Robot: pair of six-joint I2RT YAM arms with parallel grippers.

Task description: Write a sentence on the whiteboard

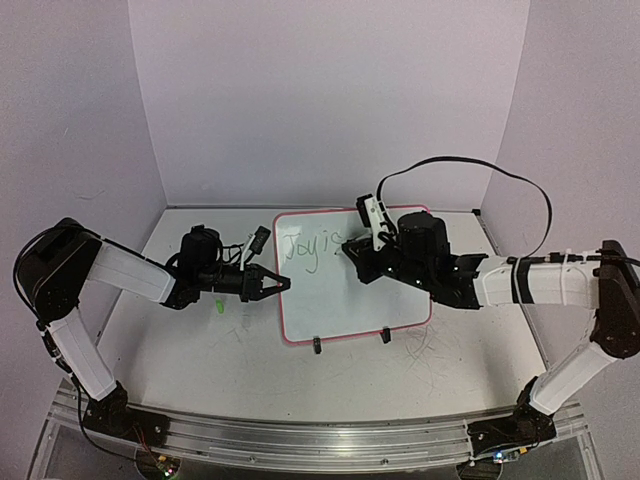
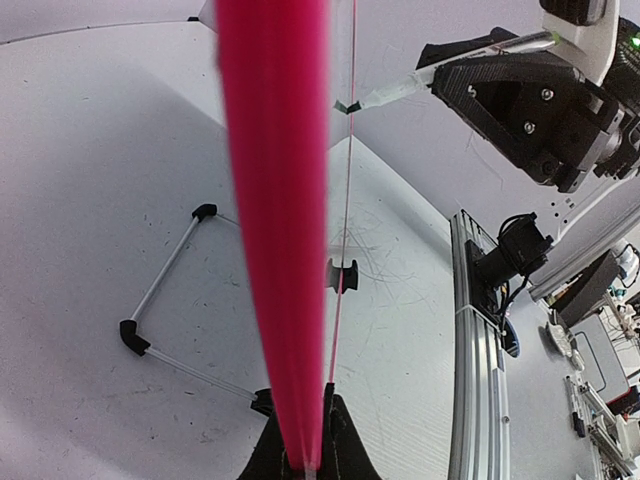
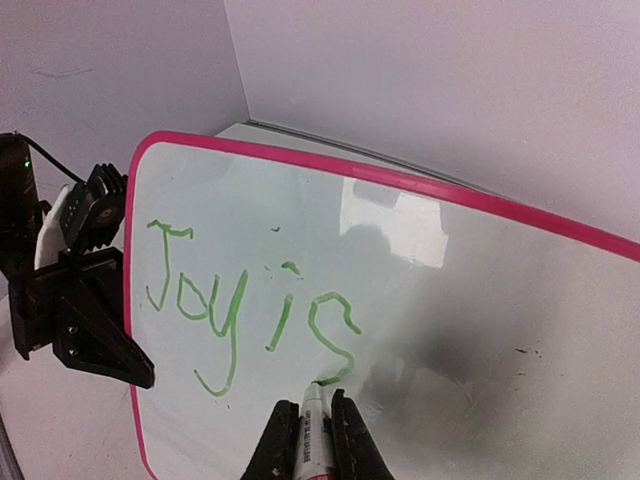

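Note:
The whiteboard (image 1: 350,290) with a red-pink rim stands tilted on its white rod stand mid-table. Green handwriting on it reads "Joy is" (image 3: 250,305), also seen in the top view (image 1: 312,248). My right gripper (image 3: 312,425) is shut on a white marker (image 3: 313,435) whose tip touches the board at the bottom of the "s". My left gripper (image 1: 277,285) is shut on the board's left rim (image 2: 275,230); its jaws pinch the pink edge. The right gripper (image 1: 352,250) hovers at the board's upper middle.
The stand's rod legs and black feet (image 2: 130,335) rest on the table behind the board. A small green mark (image 1: 218,306) lies on the table left of the board. Grey walls close in on three sides. An aluminium rail (image 1: 300,435) runs along the near edge.

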